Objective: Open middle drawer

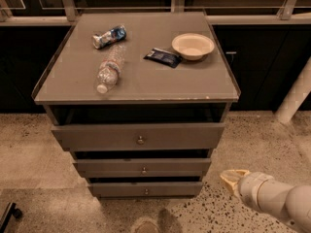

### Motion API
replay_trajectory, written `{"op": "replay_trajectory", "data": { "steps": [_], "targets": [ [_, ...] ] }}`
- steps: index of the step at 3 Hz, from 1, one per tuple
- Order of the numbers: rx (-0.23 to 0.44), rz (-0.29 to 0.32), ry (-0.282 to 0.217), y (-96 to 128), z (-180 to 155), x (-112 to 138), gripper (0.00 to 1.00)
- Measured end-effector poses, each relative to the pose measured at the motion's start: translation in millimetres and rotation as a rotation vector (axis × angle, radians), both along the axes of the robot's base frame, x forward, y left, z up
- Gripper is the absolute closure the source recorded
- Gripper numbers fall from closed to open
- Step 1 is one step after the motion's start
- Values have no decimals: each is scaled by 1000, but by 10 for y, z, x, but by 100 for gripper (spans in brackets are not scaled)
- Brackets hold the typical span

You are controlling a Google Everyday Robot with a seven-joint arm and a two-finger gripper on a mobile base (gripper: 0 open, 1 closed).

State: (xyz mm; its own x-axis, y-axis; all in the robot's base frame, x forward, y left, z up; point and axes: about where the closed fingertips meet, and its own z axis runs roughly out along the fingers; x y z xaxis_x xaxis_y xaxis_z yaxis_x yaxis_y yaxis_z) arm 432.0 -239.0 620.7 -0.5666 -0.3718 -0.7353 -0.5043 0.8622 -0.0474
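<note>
The middle drawer (165, 167) is a grey-brown shallow drawer with a small round knob (144, 170) at its centre, second of three in the cabinet. It stands slightly out from the cabinet frame, as do the taller top drawer (97, 136) and the bottom drawer (116, 189). My gripper (232, 177) is at the lower right, low above the floor, to the right of the middle drawer's front and apart from it. Only its yellowish tip and the white arm behind it show.
On the cabinet top (194, 84) lie a clear plastic bottle (109, 68), a crushed can (109, 36), a dark snack packet (163, 57) and a white bowl (193, 45). Speckled floor (29, 159) surrounds the cabinet. A white post (296, 98) stands at the right.
</note>
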Motion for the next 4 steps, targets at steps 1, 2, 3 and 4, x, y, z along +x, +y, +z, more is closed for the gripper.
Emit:
{"op": "replay_trajectory", "data": {
  "steps": [1, 2, 3, 4],
  "targets": [
    [71, -6, -131, 97, -124, 189, 100],
    [152, 22, -183, 309, -394, 417, 100],
    [193, 79, -165, 549, -642, 610, 100],
    [199, 87, -162, 599, -664, 631, 100]
  ]
}}
